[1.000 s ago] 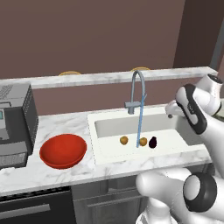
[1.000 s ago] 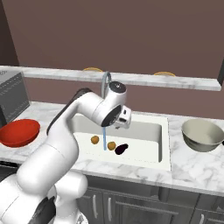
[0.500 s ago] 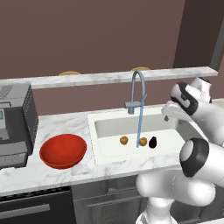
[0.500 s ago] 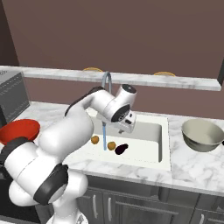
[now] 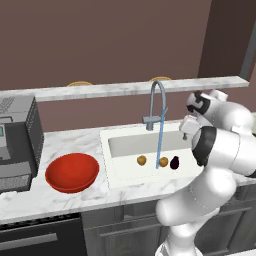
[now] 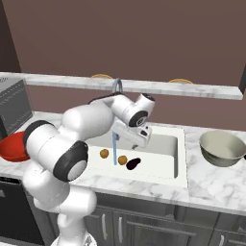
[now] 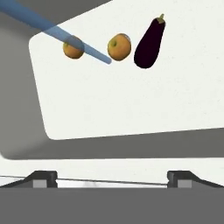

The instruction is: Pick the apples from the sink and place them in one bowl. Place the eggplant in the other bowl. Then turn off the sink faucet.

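The gripper (image 7: 112, 177) hangs over the right-hand part of the sink (image 7: 131, 109) with its jaws spread as wide as they go and nothing between them. Over the last second the arm has folded: its elbow has swung down and forward while the hand has stayed above the basin, shifting only slightly. None of the produce has shifted in that time, so the change is all approach, and it suggests the first pick is being lined up.

Below and ahead of the fingertips lies the bare white floor of the basin. Further on, the three items sit in a row: the eggplant (image 7: 149, 41) to one side, an apple (image 7: 119, 47) just beside it, and the second apple (image 7: 73, 48) beyond, partly behind the blue stream of water (image 7: 65, 37) that runs between them. The water shows the faucet (image 5: 156, 107) is on, so that last step is not yet done.

Well off to the gripper's left on the counter waits the red bowl (image 5: 72, 171); to its right, also well apart, the greenish-grey bowl (image 6: 222, 148). Both are empty, so nothing has been delivered.
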